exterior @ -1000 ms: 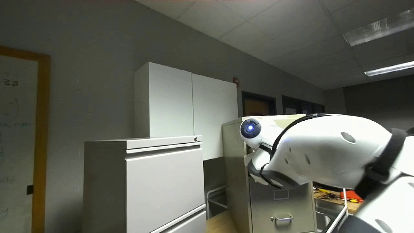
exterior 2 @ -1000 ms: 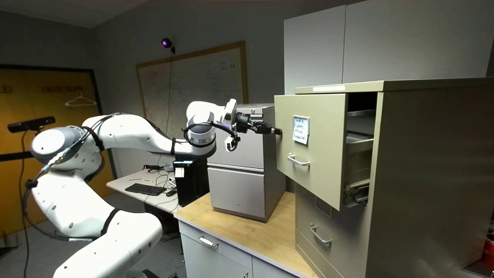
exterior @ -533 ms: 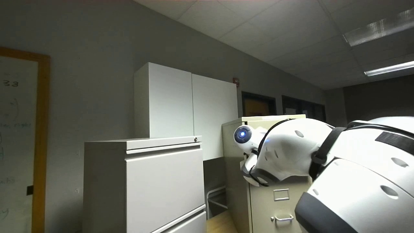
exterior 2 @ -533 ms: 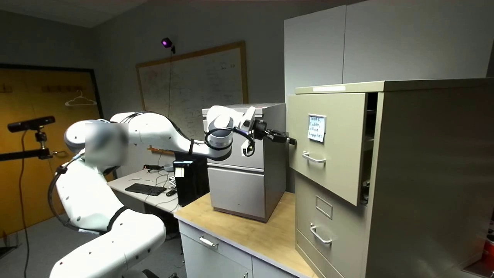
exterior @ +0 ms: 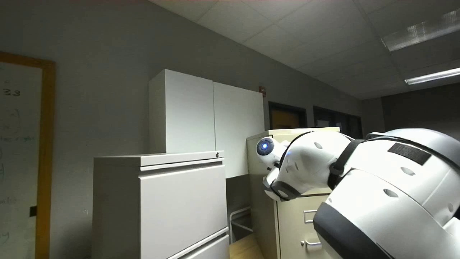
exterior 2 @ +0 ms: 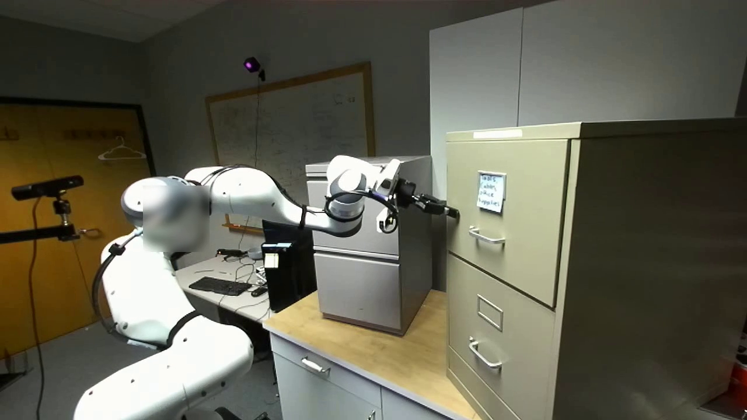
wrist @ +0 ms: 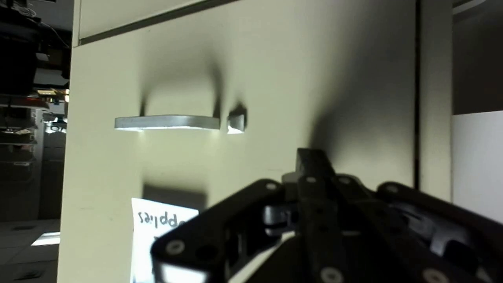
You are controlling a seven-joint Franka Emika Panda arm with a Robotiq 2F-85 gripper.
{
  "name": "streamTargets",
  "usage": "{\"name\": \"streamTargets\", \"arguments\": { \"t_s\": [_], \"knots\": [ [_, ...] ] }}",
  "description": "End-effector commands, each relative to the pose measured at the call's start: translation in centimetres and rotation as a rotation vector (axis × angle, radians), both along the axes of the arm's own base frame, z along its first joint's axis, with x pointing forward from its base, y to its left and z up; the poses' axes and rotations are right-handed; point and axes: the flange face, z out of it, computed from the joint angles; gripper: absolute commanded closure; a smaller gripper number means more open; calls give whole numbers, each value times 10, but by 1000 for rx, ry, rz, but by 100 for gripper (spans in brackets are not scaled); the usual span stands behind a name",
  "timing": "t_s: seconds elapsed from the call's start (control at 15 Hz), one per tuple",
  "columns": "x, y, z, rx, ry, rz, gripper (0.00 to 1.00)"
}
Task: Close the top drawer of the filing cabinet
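Observation:
The filing cabinet (exterior 2: 653, 262) is beige metal and also shows in an exterior view (exterior: 259, 190), partly behind the arm. Its top drawer (exterior 2: 531, 233) sits flush with the frame, with only a thin seam around it. A small white paper sheet (exterior 2: 491, 191) and a silver handle (exterior 2: 487, 235) are on its front. My gripper (exterior 2: 454, 213) is at the drawer front's left edge and appears to touch it. In the wrist view the gripper (wrist: 313, 157) has its fingers together with nothing between them, against the drawer front beside the handle (wrist: 167, 122) and lock.
A grey two-drawer cabinet (exterior 2: 359, 291) stands close to the gripper and arm, on a wooden counter (exterior 2: 367, 344). A white wall cupboard (exterior 2: 475, 76) hangs behind. A desk (exterior 2: 201, 271) with a keyboard is farther back.
The top drawer has slid in from well open to flush with the cabinet. My shut gripper has moved with it, toward the cabinet, at the front's left edge.

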Motion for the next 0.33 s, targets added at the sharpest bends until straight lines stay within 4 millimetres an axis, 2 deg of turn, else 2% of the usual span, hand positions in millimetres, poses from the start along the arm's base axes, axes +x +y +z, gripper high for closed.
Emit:
{"name": "streamTargets", "arguments": {
  "t_s": [0.0,0.27],
  "knots": [
    [27,-24,-5,83,-6,63,100],
    [31,-29,-13,99,12,57,100]
  ]
}}
